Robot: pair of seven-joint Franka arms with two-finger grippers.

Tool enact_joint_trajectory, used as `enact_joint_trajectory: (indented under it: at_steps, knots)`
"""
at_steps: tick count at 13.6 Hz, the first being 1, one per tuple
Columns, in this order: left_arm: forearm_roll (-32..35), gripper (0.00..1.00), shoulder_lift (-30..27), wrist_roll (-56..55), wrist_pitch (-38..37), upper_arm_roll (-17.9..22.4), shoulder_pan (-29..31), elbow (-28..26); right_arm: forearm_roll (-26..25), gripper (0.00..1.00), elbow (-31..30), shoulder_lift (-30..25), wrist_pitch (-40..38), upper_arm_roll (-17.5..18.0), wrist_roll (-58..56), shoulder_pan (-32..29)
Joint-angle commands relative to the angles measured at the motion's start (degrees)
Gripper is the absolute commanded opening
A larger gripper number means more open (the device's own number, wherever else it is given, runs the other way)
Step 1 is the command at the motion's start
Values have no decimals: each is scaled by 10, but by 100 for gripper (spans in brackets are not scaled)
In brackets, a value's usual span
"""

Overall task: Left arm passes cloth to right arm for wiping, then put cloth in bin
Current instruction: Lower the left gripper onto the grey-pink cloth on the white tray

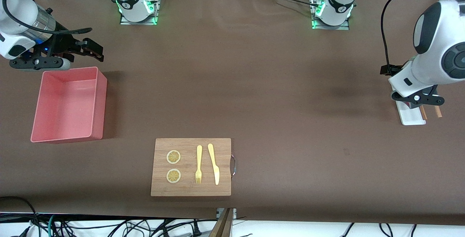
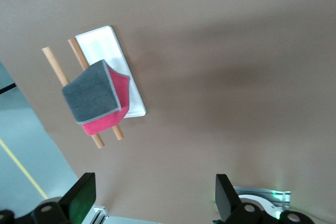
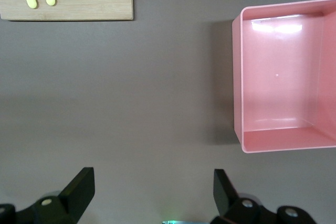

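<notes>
A rectangular wooden cutting board point(image 1: 191, 167) with a metal handle lay near the front camera. On it sat two round lemon slices point(image 1: 173, 157), a yellow plastic fork point(image 1: 198, 164) and a yellow plastic knife point(image 1: 214, 163). A long white tray point(image 2: 101, 48) touched two wooden sticks point(image 2: 54, 66) at the left arm's end.

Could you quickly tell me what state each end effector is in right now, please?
Left end effector: open, holding nothing, over the cloth on the white tray.
Right end effector: open, empty, beside the bin.
</notes>
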Motion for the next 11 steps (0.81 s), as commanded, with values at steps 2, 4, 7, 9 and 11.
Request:
enact_joint_trajectory:
  at_steps: [2, 4, 7, 9, 11]
  knots:
    - [78, 100, 23, -11, -9, 1, -40, -35, 2, 100, 9, -1, -11, -1, -8, 0]
    - [146, 100, 28, -55, -7, 0, -91, -92, 2, 100, 9, -1, -12, -1, -8, 0]
    - [156, 100, 72, -151, 18, -10, -103, -115, 3, 100, 9, -1, -12, 0, -8, 0]
    - [217, 100, 108, -210, 22, -11, -104, -121, 4, 100, 9, -2, -12, 0, -8, 0]
    - [257, 100, 139, -242, 25, -10, -94, -122, 4, 100, 9, -2, -13, 1, -7, 0]
